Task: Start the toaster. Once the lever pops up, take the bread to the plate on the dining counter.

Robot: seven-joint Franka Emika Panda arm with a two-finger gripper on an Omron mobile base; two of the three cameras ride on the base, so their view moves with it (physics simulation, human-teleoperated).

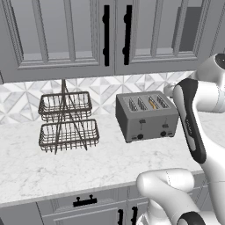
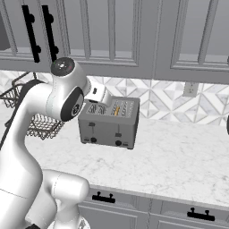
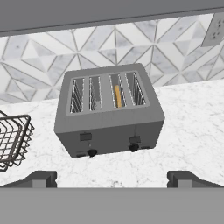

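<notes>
**Over the toaster, hand spread wide**

Left base view: the toaster (image 1: 147, 116) sits on the marble worktop (image 1: 52, 162) right of a wire basket rack (image 1: 67, 121), the bread (image 1: 153, 103) in its third slot.

Right base view: my arm crosses before the toaster's left end.

Hand view: my gripper (image 3: 112, 178) hangs above the worktop before the toaster, fingers wide apart, holding nothing

Two-tier wire basket stand (image 1: 67, 121) on marble worktop (image 1: 66, 162); wall outlet (image 2: 191, 89) on patterned backsplash (image 2: 161, 100).
</notes>
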